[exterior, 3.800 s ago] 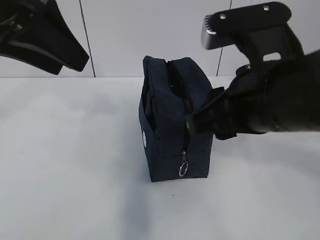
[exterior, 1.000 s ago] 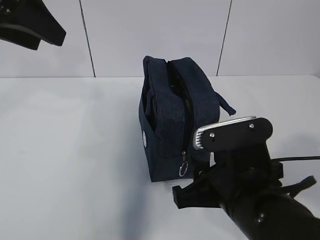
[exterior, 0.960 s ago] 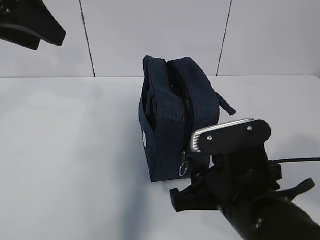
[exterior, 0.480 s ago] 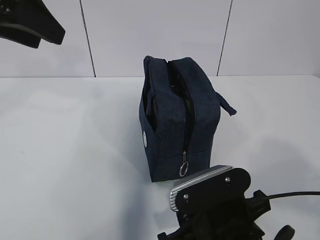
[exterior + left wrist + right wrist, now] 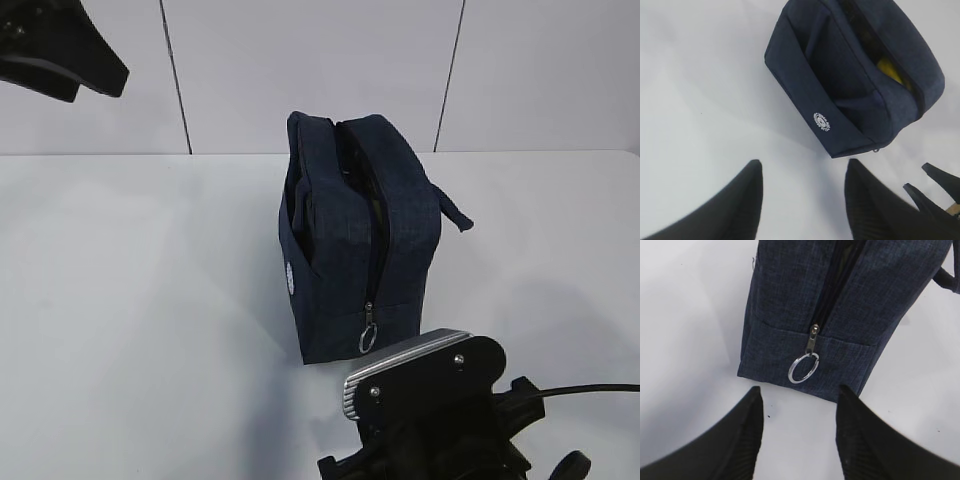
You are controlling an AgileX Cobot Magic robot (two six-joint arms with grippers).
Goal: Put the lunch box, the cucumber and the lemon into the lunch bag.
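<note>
I hold both hands spread and empty, right hand (image 5: 797, 432) near the lunch bag (image 5: 355, 235) zipper ring (image 5: 803, 368), lemon (image 5: 891, 71) inside.

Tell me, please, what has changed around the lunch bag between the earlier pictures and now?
The right arm, earlier beside the lunch bag near its strap, swung down and toward the camera; the right gripper now stands open and empty just in front of the zipper ring. The left arm drew slightly farther toward the upper left corner; the left gripper is open. The bag, its zipper and the table stayed as they were.
</note>
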